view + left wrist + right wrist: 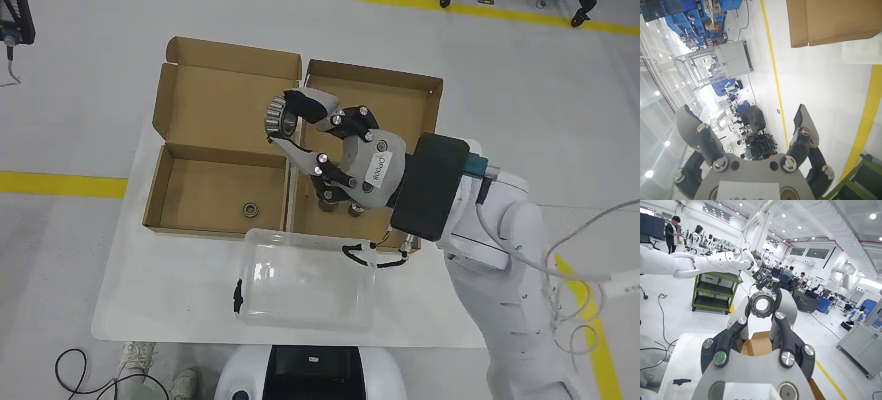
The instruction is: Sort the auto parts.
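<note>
The right gripper (288, 120) is clamping a roller bearing (274, 112) between its two fingers, holding it in the air over the line where the open lids of the left cardboard box (200, 195) and the right cardboard box (400, 105) are meeting. The bearing is showing as a grey metal ring with a row of rollers around its outside and a wide round bore. The right wrist view is looking straight through that bore. The top view is showing a small bearing (250, 209) lying in the left box and a clear plastic bin (305, 285) lying on the table (150, 290) in front. The left gripper (743, 113) is standing spread wide, holding nothing.
</note>
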Robot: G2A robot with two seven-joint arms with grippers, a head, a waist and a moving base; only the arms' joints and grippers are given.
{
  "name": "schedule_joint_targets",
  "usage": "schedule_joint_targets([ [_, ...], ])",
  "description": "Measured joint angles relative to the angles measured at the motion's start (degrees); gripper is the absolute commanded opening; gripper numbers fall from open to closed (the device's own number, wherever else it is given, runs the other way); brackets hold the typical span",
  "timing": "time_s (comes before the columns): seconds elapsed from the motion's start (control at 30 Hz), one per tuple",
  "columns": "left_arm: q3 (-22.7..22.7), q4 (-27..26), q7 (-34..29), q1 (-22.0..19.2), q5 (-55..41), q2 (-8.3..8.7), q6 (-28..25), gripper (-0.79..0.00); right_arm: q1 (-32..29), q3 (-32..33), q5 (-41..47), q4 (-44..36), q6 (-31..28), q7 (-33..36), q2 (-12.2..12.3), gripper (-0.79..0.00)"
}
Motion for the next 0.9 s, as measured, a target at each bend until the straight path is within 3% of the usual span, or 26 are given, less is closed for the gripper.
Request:
schedule_joint_targets([
  [0.57,0.00,0.00,0.00,0.00,0.00,0.00,0.00,0.000,-0.45,-1.57,-2.76,-0.26,-0.55,-0.36,0.47,-0.785],
  [0.9,0.00,0.00,0.00,0.00,0.00,0.00,0.00,0.000,-4.43,-6.24,-7.51,4.59,-4.13,0.97,0.99,-0.785],
])
